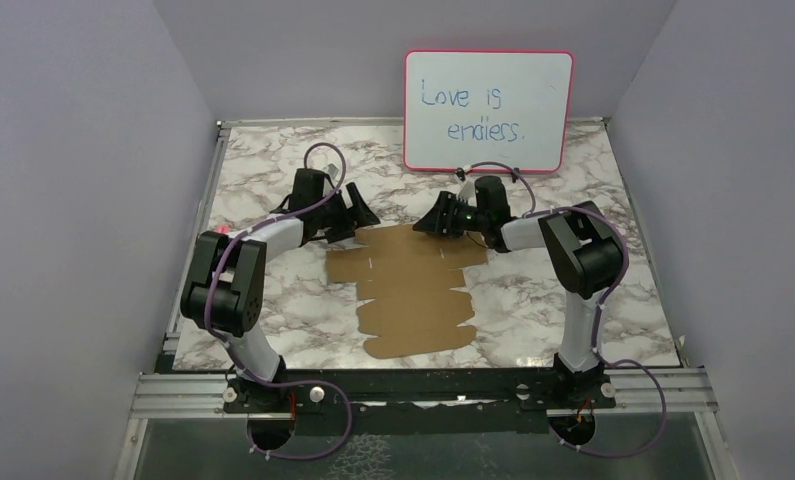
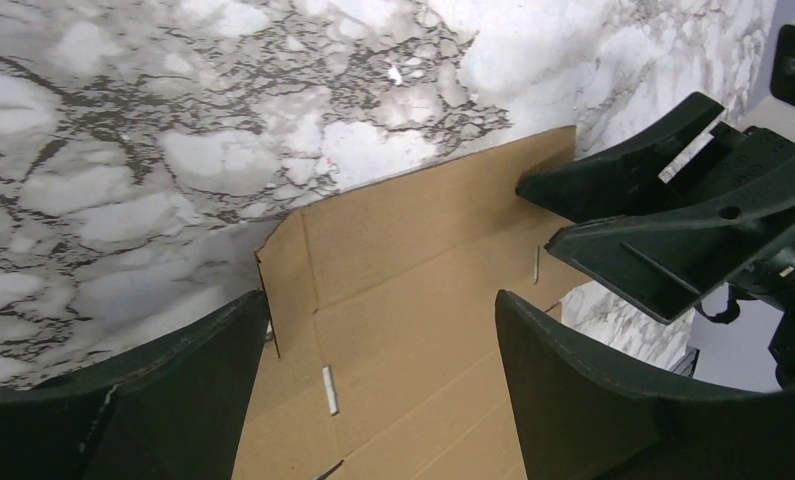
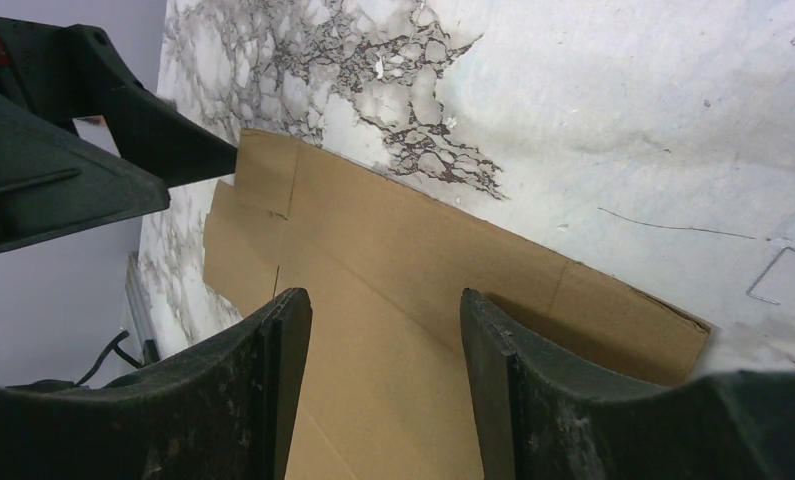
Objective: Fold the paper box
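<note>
Paper box [image 1: 418,290] lay flat, unfolded, just in front of whiteboard [image 1: 488,110]; no flap looked raised. Left gripper [image 2: 381,305] and right gripper [image 3: 383,295] hovered spread over the edge nearest whiteboard, pinching nothing. Judged: all folding left.

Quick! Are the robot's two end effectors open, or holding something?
Left end effector: open, holding nothing, over the paper box.
Right end effector: open, holding nothing.
</note>
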### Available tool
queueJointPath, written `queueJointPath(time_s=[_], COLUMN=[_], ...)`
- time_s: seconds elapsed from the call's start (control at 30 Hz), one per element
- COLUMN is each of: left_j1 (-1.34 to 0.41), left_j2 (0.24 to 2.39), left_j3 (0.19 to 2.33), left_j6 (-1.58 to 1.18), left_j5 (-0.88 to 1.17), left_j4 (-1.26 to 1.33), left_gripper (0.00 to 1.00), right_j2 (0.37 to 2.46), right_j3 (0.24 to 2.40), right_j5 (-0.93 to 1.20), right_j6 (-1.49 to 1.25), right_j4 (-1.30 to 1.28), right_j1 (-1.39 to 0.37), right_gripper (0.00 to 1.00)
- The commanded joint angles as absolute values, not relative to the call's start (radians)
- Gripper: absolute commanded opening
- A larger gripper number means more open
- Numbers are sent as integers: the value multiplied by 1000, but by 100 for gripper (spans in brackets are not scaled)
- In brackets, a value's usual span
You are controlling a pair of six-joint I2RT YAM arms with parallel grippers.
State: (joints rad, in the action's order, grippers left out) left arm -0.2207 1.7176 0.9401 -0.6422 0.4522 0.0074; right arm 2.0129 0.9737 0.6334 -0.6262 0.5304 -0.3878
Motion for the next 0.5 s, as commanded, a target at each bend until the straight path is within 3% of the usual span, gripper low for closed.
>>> queueJointPath(time_s=[0.0, 0.47], left_j1=[-258, -373], left_j2=[1665, 1734], left_j3=[964, 1111], left_j6=[-615, -485], left_j5=[410, 167], left_j4=[-15, -207], left_gripper=[81, 39], right_j2=[2035, 2043], right_j3=[958, 959], right_j5=[630, 626], right_j6=[-603, -607], right_j4=[523, 521], right_j1=[-400, -401], right_gripper=[62, 62])
